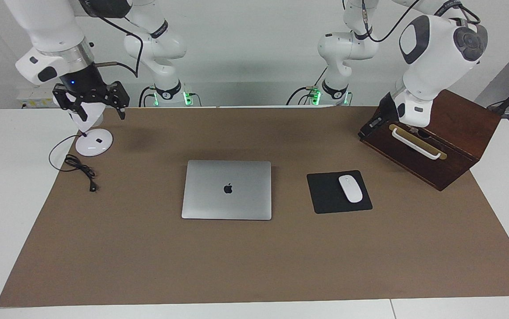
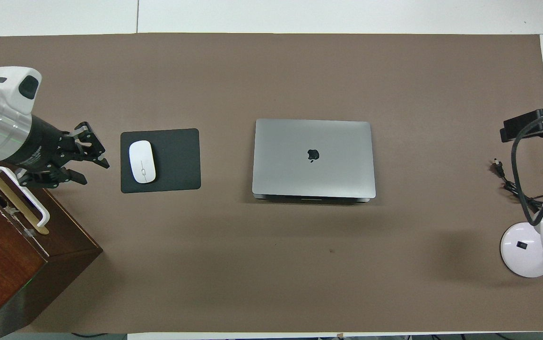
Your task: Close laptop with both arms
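The silver-grey laptop (image 1: 227, 189) (image 2: 313, 158) lies in the middle of the brown mat with its lid down flat and the dark apple logo facing up. Neither gripper touches it. My left gripper (image 1: 371, 125) (image 2: 92, 163) hangs over the edge of the wooden box at the left arm's end of the table, beside the mouse pad, its fingers parted and holding nothing. My right gripper (image 1: 102, 114) is raised over the white desk lamp at the right arm's end, open and empty; in the overhead view only part of it shows.
A black mouse pad (image 1: 325, 195) (image 2: 176, 160) with a white mouse (image 1: 350, 188) (image 2: 142, 162) lies beside the laptop. A dark wooden box (image 1: 447, 146) (image 2: 11, 255) with a white handle stands near it. A white lamp (image 1: 94, 142) (image 2: 526, 248) and black cable (image 1: 81, 170) sit at the right arm's end.
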Robot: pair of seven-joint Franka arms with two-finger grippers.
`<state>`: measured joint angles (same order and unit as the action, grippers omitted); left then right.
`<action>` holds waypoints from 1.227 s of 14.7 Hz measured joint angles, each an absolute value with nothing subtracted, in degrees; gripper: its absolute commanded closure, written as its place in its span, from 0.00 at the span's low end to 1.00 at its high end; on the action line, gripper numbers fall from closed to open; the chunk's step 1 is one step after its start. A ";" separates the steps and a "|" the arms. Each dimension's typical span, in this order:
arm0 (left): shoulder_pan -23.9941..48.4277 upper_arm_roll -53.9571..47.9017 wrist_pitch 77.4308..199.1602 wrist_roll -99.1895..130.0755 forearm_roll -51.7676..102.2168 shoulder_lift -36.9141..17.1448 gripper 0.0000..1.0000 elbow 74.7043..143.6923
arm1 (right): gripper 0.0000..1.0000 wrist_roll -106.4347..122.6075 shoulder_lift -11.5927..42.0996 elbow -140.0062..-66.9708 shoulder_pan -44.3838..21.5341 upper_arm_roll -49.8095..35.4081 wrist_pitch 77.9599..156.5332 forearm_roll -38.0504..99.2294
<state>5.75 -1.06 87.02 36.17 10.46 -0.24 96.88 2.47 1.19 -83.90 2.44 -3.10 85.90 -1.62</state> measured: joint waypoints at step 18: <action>1.82 0.70 86.04 19.12 4.85 6.39 0.00 102.96 | 0.00 0.85 1.35 -83.86 4.07 -3.12 84.52 -1.62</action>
<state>1.82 0.70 86.04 19.12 4.85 6.39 102.96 0.85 1.35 -83.86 4.07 -3.12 84.52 -1.62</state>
